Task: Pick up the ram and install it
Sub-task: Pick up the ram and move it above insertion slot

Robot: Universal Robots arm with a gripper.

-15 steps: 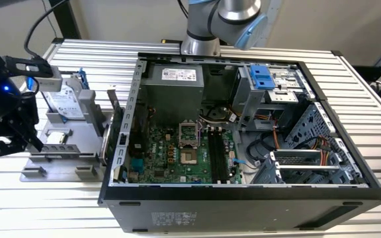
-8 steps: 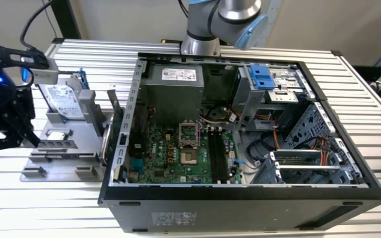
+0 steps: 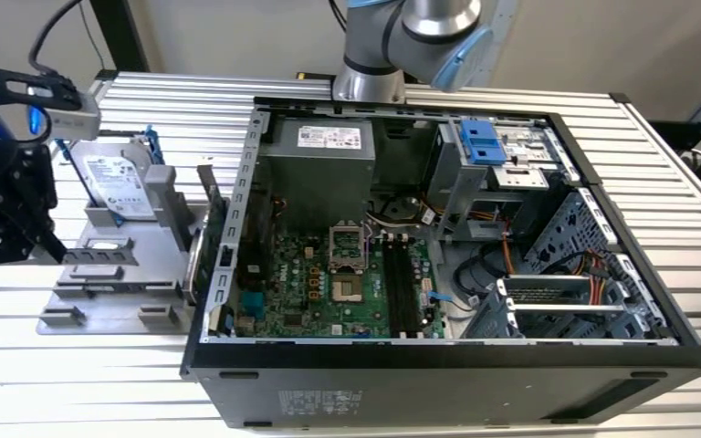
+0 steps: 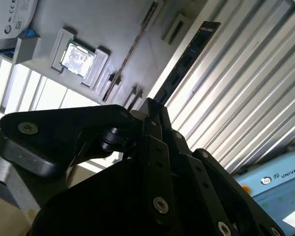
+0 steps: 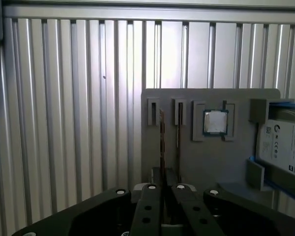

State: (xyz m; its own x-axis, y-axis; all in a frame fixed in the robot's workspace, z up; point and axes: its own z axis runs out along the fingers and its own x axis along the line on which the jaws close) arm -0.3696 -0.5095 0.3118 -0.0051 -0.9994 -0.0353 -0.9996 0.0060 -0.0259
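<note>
Dark ram is held near its middle in the closed jaws of the gripper by the grey parts tray. The pick-up step appears in hand; installation into the computer case is not yet done.

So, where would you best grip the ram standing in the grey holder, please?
Probably mid-length on its top edge, from straight above: the ram stands on edge in the grey holder, so its two flat faces are free to pinch.
</note>
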